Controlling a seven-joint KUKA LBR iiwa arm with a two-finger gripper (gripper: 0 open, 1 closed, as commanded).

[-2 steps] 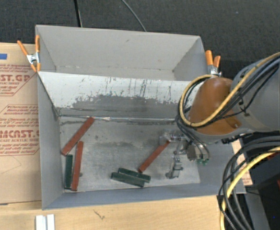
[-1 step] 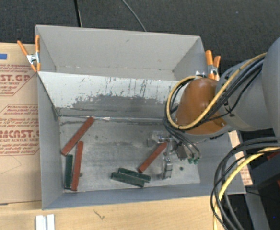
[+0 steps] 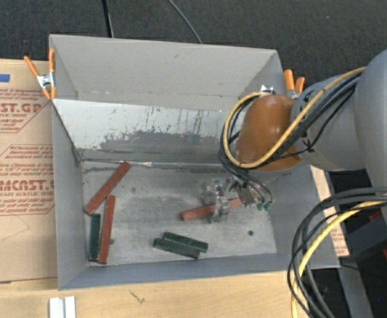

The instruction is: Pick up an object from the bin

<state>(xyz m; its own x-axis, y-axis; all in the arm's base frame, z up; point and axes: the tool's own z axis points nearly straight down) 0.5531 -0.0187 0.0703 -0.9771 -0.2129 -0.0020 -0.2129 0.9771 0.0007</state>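
My gripper [image 3: 217,207] is low over the bin floor, right of the middle, below the orange cover of the wrist. Its fingers come down on the middle of a reddish-brown flat stick [image 3: 197,213] that lies on the floor and points left. The fingers look closed around that part, but the stick still rests on the floor. A dark green bar [image 3: 181,244] lies just in front of the stick, apart from the gripper.
Along the left wall a long reddish-brown stick [image 3: 107,188] leans diagonally. Below it another reddish stick [image 3: 107,229] and a dark green bar [image 3: 95,236] lie side by side. The arm and its yellow cables cover the bin's right side.
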